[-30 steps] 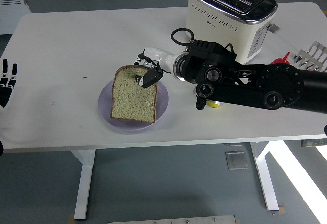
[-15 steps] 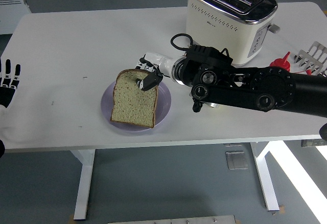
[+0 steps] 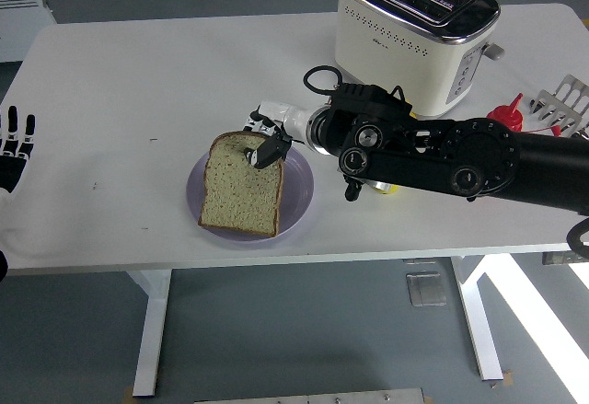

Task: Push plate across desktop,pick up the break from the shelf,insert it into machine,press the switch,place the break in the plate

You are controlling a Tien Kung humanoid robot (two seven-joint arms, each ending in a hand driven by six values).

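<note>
Right hand (image 3: 265, 143) pinching the top edge of a tan bread slice (image 3: 241, 185) resting on a round lilac plate (image 3: 298, 203); left hand (image 3: 15, 146) splayed, empty.

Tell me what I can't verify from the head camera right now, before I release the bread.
- Right hand: fingers grip the bread slice at its top edge; the contact underneath is hidden by the slice.
- Plate: mostly covered by the bread, so whether the slice rests flat on it is unclear.
- Yellow object: almost wholly hidden under the right forearm.
- Rack: cut off by the right edge.
- Toaster slots: contents not visible.
- Left hand: partly cropped at the left edge.
</note>
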